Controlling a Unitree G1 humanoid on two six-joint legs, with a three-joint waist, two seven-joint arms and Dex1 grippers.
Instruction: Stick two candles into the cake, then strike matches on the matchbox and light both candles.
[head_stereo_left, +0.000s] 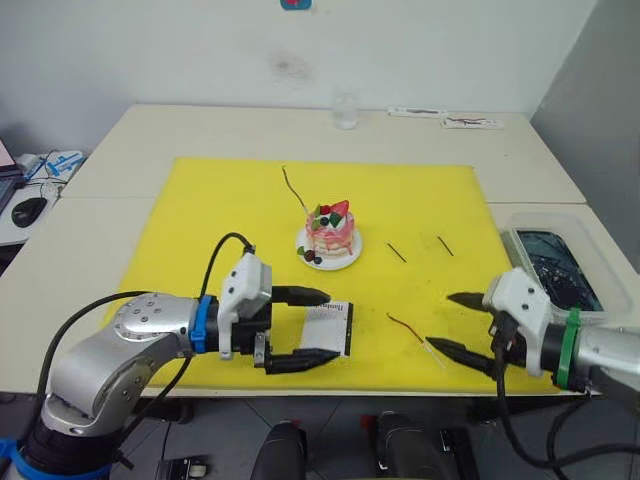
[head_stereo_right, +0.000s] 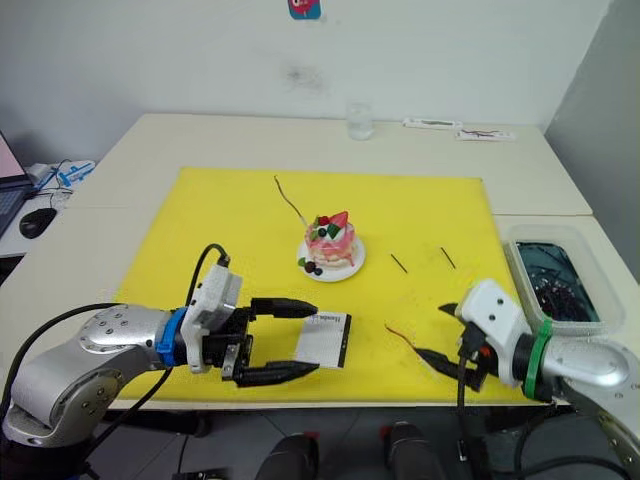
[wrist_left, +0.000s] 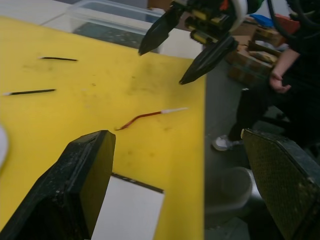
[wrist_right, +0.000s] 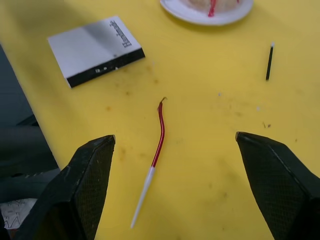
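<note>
The cake sits on its small white plate mid-mat. One candle rises from its top, leaning back-left. The other candle lies flat on the mat, its whitish end just by the near finger of my right gripper, which is open and holds nothing. Two matches lie right of the cake. The matchbox lies flat by the mat's front edge. My open left gripper hovers above it without gripping it.
A yellow mat covers the table's middle. A clear tub with dark contents stands at the right edge. A glass stands at the back. A person sits beyond the table's right side.
</note>
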